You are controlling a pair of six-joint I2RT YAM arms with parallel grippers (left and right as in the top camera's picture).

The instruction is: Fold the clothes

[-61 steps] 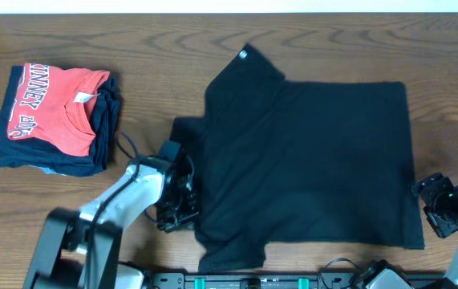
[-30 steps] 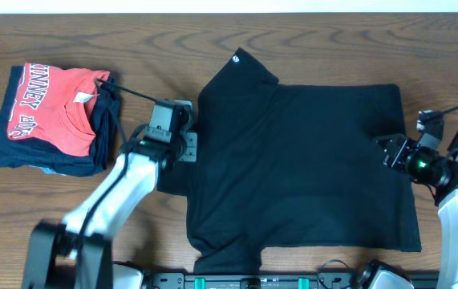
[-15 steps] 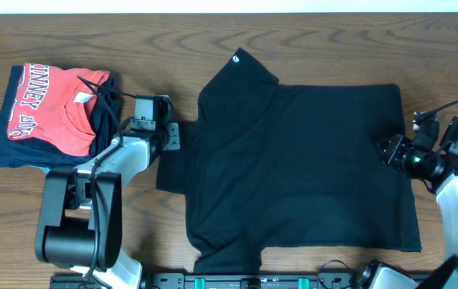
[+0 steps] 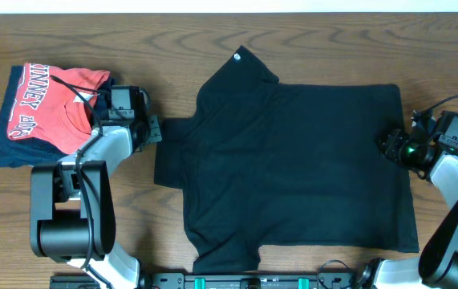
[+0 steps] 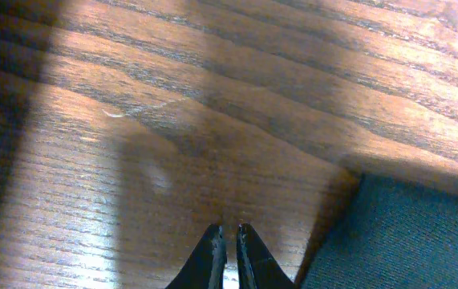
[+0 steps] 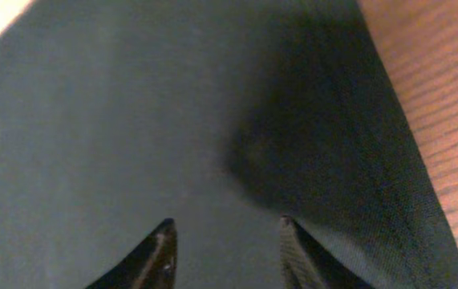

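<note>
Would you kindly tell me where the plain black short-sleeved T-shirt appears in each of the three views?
Overhead: the plain black short-sleeved T-shirt lies spread flat, centre to right.
Left wrist: only its edge, lower right corner.
Right wrist: fills most of the frame.
Shared landmark: brown wooden table.

A dark wood-grain table (image 4: 309,40) fills the view, with a pale strip (image 4: 229,5), perhaps wall, beyond.
</note>
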